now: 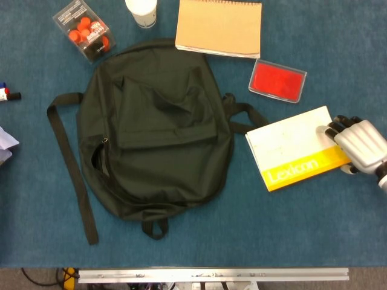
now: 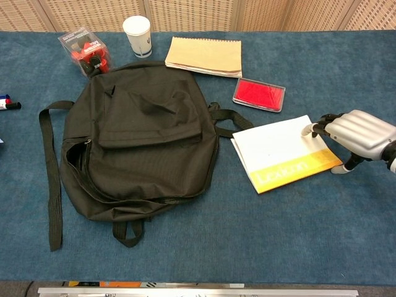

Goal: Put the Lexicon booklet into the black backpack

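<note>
Head view: my right hand sits at the right edge of frame, fingertips down on the far right corner of the Lexicon booklet, thumb below on the carpet side by the yellow band. Fingers lie side by side, resting on the cover; can't tell if it's a real grip or just contact. Booklet lies flat on the blue table, right of centre, just beside the black backpack, touching or overlapping one strap. Backpack is flat in mid-frame, side zipper opening at its lower left. Upper frame: tan spiral notebook, red stamp pad, white paper cup, clear box of orange caps; marker at left edge. Chest view: same right hand at right edge, fingertips pressing the booklet's upper right corner, thumb planted on the table just off its edge. Backpack left of centre, booklet outside it. My left hand shows in neither view.
</note>
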